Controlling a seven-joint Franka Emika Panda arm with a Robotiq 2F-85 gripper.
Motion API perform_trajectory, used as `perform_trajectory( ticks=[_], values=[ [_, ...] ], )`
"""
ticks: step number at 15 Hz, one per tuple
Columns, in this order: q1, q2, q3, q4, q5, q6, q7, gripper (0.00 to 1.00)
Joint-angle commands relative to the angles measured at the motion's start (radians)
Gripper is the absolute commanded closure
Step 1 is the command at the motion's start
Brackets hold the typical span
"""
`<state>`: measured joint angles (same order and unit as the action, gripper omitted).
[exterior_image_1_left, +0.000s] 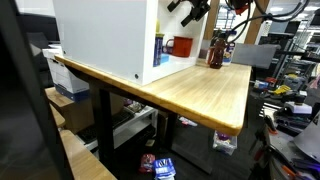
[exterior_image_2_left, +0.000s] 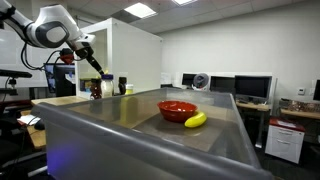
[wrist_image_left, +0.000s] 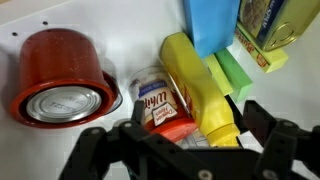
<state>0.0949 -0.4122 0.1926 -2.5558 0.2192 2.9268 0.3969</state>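
My gripper (wrist_image_left: 185, 150) is open, with its two dark fingers spread at the bottom of the wrist view. Between and just beyond them lie a yellow mustard bottle (wrist_image_left: 195, 85) and a red-lidded frosting tub (wrist_image_left: 160, 108), close side by side on a white surface. A red mug (wrist_image_left: 60, 85) sits to the left. A blue box (wrist_image_left: 210, 25), a green block (wrist_image_left: 235, 70) and a yellow-green box (wrist_image_left: 265, 35) are at the upper right. In both exterior views the gripper (exterior_image_1_left: 190, 12) (exterior_image_2_left: 95, 62) hangs at the open front of the white cabinet (exterior_image_1_left: 105, 40). Nothing is held.
The cabinet stands on a wooden table (exterior_image_1_left: 205, 95) with a red mug (exterior_image_1_left: 183, 45) inside and a brown bottle (exterior_image_1_left: 215, 50) next to it. A red bowl (exterior_image_2_left: 177, 109) and a banana (exterior_image_2_left: 195, 120) lie on a grey surface in the foreground. Desks and monitors fill the room behind.
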Motion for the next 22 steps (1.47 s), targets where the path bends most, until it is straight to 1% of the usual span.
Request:
perform_trajectory(
  ticks=[1, 5, 6, 7, 8, 10, 16, 18, 20, 22],
  values=[
    [-0.006, 0.000, 0.000, 0.000, 0.003, -0.001, -0.005, 0.00],
    [-0.014, 0.000, 0.000, 0.000, 0.001, -0.002, -0.005, 0.00],
    [0.002, -0.007, -0.013, -0.007, 0.010, 0.008, -0.024, 0.00],
    [-0.005, -0.008, -0.007, -0.015, -0.005, 0.042, -0.031, 0.00],
    [-0.057, -0.006, 0.036, -0.021, -0.048, 0.079, 0.004, 0.00],
    [-0.084, 0.011, 0.066, -0.009, -0.087, 0.111, 0.014, 0.00],
    [-0.061, 0.055, 0.097, 0.019, -0.116, 0.159, -0.017, 0.00],
    [-0.077, 0.077, 0.120, 0.030, -0.129, 0.178, -0.007, 0.00],
    [-0.076, 0.113, 0.120, 0.050, -0.133, 0.195, -0.015, 0.00],
    [-0.064, 0.155, 0.102, 0.076, -0.127, 0.209, -0.030, 0.00]
  ],
)
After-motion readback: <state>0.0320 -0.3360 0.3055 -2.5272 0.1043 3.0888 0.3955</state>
